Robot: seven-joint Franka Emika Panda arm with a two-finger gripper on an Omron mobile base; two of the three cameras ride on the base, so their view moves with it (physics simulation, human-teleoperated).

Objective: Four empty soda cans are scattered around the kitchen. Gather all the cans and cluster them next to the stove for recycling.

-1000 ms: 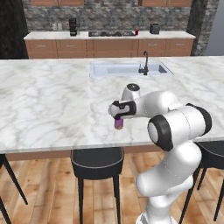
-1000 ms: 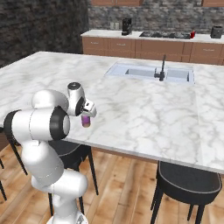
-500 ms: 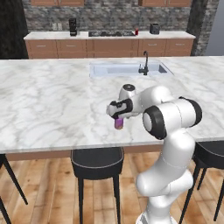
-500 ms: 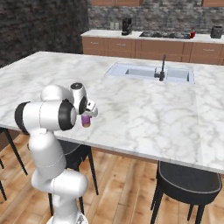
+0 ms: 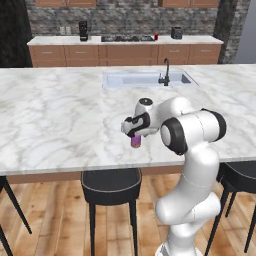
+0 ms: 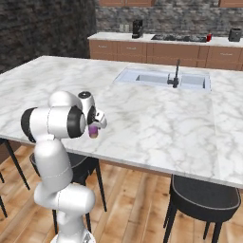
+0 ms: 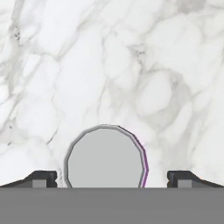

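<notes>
Right under your hand (image 7: 112, 178) stands the purple-pink soda can (image 7: 105, 156), upright on the marble worktop (image 7: 131, 65); the hand view looks straight down on its silver top, with a thin purple edge showing on one side. There you see the two fingertips (image 7: 41, 178) spread as wide as they go, one on each side of the can with bare marble between each tip and the can's rim, so the hand has hold of nothing. The left base view gives you what the hand view cannot: the can's purple side (image 5: 135, 141) standing near the worktop's front edge, its top tucked beneath the hand (image 5: 133, 131). In the right base view the same can (image 6: 93, 131) shows just below the hand (image 6: 96, 122), partly covered by it. Below the hand, under the worktop's edge, the base views show black stools (image 5: 111, 181) on the wood plank floor (image 6: 142, 209). Farther out from the hand, across the worktop, lie the sink (image 5: 145, 79) and its dark faucet (image 5: 165, 75). Well beyond that, on the back counter (image 5: 60, 41) against the stone wall, sits the black stove (image 5: 127, 38), and just beside its right end stands a small dark red soda can (image 5: 156, 36), seen also in the right base view (image 6: 209, 37).
</notes>
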